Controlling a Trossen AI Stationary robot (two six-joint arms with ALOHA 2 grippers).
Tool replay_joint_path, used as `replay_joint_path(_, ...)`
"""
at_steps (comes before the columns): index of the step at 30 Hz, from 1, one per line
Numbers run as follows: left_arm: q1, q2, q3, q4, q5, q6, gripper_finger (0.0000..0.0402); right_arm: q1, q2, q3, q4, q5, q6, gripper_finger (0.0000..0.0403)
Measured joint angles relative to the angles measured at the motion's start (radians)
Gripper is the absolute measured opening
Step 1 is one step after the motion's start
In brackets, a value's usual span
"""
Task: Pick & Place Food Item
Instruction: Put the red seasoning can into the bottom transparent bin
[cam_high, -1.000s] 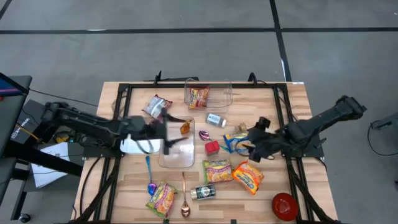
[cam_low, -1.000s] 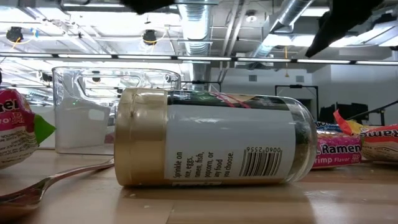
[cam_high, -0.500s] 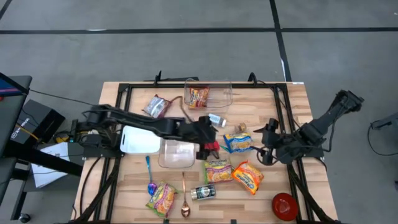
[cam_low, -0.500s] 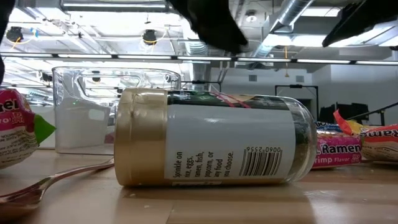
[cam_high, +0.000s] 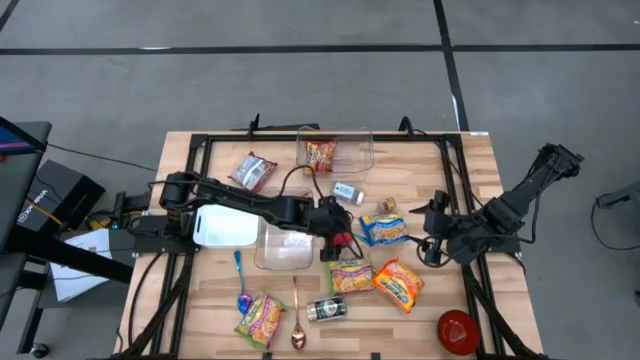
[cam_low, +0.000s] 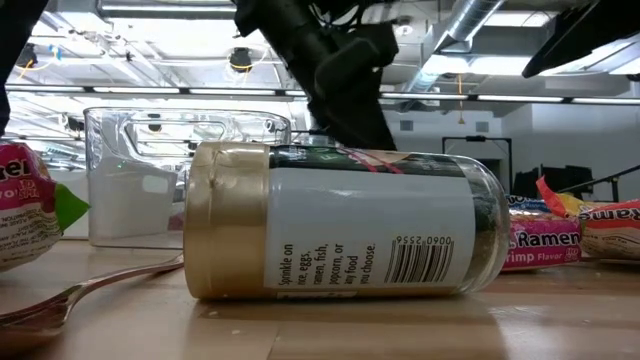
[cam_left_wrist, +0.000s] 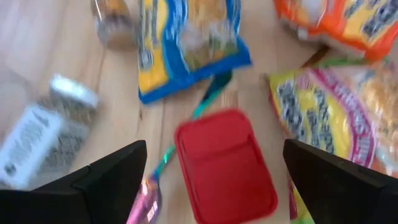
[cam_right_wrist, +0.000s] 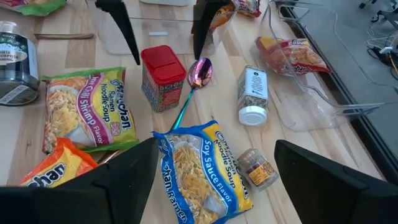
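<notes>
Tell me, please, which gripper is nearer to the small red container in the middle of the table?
Left. The left gripper hangs open directly above the red container, fingers either side. The right gripper waits farther off, with the blue ramen packet between them.

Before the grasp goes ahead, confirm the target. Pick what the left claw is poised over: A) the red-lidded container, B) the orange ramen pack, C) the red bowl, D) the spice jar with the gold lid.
A: the left claw hangs open with its fingers either side of the red-lidded container, not yet gripping it.
</notes>
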Motion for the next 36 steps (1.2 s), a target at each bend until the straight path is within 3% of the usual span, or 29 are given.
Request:
replay_joint_path(21, 0.004, 0.045, -0.001, 0.023, 0.037, -0.055, 0.0362, 0.000, 0.000, 0.000, -0.008, 0.000, 0.002, 0.0315)
replay_joint_path(26, 0.010, 0.045, -0.001, 0.018, 0.046, -0.102, 0.0322, 0.000, 0.000, 0.000, -0.009, -0.001, 0.002, 0.0315)
replay_joint_path(33, 0.014, 0.045, -0.001, 0.022, 0.050, -0.123, 0.0213, 0.000, 0.000, 0.000, -0.011, -0.002, 0.016, 0.0315)
replay_joint_path(36, 0.015, 0.045, -0.001, 0.024, 0.033, -0.123, 0.0211, -0.001, 0.000, 0.000, -0.012, -0.004, 0.024, 0.0315)
